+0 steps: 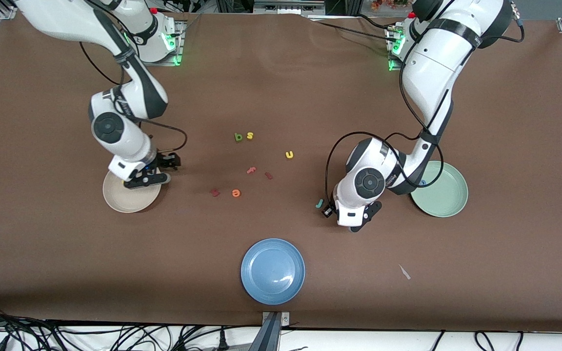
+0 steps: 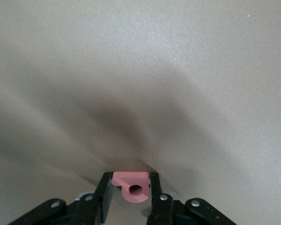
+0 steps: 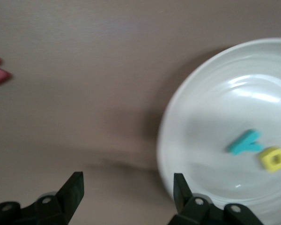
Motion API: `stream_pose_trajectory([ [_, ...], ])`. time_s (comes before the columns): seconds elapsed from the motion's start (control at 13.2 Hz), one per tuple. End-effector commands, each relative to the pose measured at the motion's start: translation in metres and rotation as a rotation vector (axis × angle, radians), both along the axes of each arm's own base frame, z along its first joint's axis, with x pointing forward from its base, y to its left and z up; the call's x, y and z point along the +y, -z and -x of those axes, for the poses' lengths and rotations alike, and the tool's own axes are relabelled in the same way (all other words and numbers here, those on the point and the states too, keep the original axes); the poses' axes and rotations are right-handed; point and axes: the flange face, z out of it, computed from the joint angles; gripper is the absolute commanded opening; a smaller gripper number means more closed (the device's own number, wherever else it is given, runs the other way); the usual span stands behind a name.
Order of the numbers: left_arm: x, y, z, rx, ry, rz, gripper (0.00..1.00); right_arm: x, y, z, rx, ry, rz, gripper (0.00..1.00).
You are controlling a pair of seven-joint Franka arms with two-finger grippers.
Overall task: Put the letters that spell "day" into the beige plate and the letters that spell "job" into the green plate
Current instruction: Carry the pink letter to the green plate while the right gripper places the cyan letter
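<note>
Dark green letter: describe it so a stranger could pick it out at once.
From the blue plate nearest the front camera, look farther away, past the loose letters mid-table. The farthest two sit side by side: the dark green letter, toward the right arm's end, and a yellow "s". Nothing else there is dark green.

Cluttered middle, open cloth around it
8 loose letters (image 1: 251, 170) dot the middle; bare table (image 1: 66, 273) flanks the blue plate (image 1: 272, 270). The left arm (image 1: 422, 146) overhangs the green plate (image 1: 449, 195); the right gripper (image 1: 147, 181) covers the beige plate (image 1: 125, 202).
</note>
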Motion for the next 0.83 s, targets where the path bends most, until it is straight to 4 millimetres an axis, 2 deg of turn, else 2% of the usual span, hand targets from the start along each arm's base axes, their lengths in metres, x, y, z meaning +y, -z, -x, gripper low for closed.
stream_pose_trajectory([
  [0.0, 0.003, -0.004, -0.006, -0.005, -0.004, -0.008, 0.19, 0.053, -0.007, 0.027, 0.004, 0.113, -0.006, 0.86],
  [0.15, 0.013, -0.025, -0.015, -0.029, -0.017, -0.001, 0.18, 0.099, -0.010, 0.050, 0.006, 0.165, -0.015, 0.89],
  [0.3, 0.021, -0.031, -0.017, -0.012, -0.019, -0.010, 0.18, 0.132, -0.009, 0.069, 0.007, 0.175, -0.023, 0.91],
  [0.38, 0.024, -0.043, -0.018, -0.010, -0.005, -0.011, 0.18, 0.148, -0.010, 0.079, 0.006, 0.162, -0.028, 0.91],
  [0.46, 0.036, -0.055, -0.019, 0.019, 0.011, -0.021, 0.18, 0.164, -0.009, 0.089, 0.007, 0.145, -0.036, 0.91],
  [0.61, 0.063, -0.095, -0.021, 0.060, 0.061, -0.027, 0.19, 0.188, -0.003, 0.107, 0.010, 0.094, -0.051, 0.91],
  [0.76, 0.102, -0.141, -0.024, 0.081, 0.087, -0.005, 0.19, 0.199, 0.007, 0.125, -0.010, 0.055, -0.084, 0.93],
])
